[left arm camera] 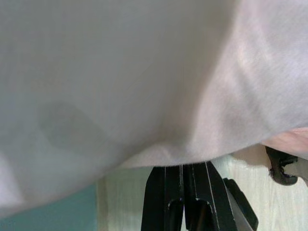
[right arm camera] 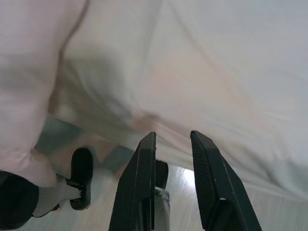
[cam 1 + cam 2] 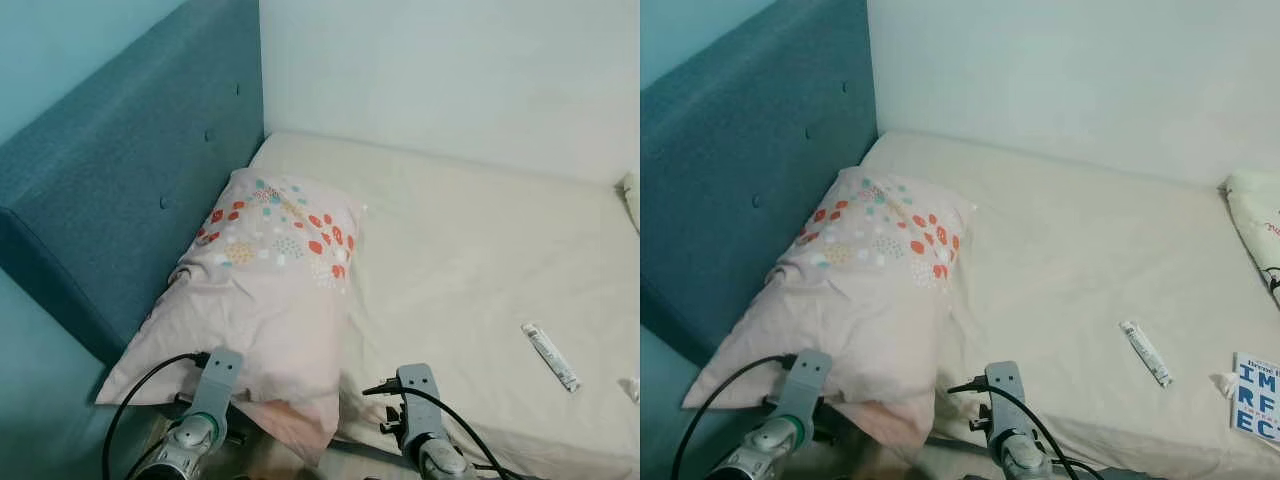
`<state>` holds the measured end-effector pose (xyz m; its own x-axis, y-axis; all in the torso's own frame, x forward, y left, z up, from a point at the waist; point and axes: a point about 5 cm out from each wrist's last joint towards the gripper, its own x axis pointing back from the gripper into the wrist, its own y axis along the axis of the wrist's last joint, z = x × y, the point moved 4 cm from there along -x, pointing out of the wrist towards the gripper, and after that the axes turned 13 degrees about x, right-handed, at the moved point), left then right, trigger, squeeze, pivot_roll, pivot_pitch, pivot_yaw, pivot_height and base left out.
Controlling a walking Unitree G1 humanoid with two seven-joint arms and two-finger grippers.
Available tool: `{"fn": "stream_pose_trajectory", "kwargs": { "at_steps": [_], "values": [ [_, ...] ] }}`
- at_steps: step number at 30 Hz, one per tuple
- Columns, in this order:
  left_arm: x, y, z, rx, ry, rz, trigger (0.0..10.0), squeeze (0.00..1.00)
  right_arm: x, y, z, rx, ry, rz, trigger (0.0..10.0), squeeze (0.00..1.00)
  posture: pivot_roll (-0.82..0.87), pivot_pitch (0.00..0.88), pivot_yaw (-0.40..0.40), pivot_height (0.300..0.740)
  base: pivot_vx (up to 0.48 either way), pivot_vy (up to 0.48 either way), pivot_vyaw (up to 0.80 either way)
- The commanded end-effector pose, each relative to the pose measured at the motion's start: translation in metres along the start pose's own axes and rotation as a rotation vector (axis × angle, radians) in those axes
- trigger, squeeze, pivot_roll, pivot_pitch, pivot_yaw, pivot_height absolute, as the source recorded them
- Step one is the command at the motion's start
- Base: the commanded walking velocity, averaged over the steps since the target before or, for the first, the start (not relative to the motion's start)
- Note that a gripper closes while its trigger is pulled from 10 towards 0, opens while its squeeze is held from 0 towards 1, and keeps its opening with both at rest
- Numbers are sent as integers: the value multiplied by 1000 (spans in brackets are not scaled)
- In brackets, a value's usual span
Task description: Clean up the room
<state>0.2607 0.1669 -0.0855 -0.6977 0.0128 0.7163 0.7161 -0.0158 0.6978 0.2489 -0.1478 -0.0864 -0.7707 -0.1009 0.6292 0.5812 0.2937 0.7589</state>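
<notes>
the pillow's (image 3: 262, 300) near corner overhangs the bed (image 3: 460, 250) edge, so a careless pull or nudge from below could drag it to the floor; that is the main risk. both arms are low at the near edge, wrists turned toward the bed. the left gripper (image 1: 184, 185) sits under the overhanging corner, fingers together, gripping nothing visible. the right gripper (image 2: 173, 159) slants down toward the sheet's near edge, fingers slightly apart and empty. farther right a small tube (image 3: 550, 356) lies on the sheet; the pillow leans against the headboard (image 3: 130, 190).

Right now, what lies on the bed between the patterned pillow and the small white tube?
Nothing: in the left eye view, only bare cream sheet stretches between the pillow and the white tube.
</notes>
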Motion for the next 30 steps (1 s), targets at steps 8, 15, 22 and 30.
{"fn": "stream_pose_trajectory", "kwargs": {
  "at_steps": [8, 15, 22, 30],
  "values": [
    [2, -6, 6, 172, 49, -18, 10000, 0, 4, -11, 1, 18, 17, 25, 10000, 0, 63, 12, -21, 740, 0, 0, 0],
    [2, -12, 3, 185, 28, 31, 10000, 0, 5, -14, 1, 33, 26, 31, 10000, 0, 68, 14, -13, 740, 0, 0, 0],
    [2, -15, 5, 222, 59, 43, 10000, 0, 8, -24, -3, -8, 18, 67, 10000, 0, 63, 10, 13, 740, 0, 0, 0],
    [2, -7, 0, 106, 3, -3, 10000, 0, 7, -24, -3, -45, 9, 78, 10000, 0, 81, 31, 8, 740, 0, 0, 0]
  ]
}}
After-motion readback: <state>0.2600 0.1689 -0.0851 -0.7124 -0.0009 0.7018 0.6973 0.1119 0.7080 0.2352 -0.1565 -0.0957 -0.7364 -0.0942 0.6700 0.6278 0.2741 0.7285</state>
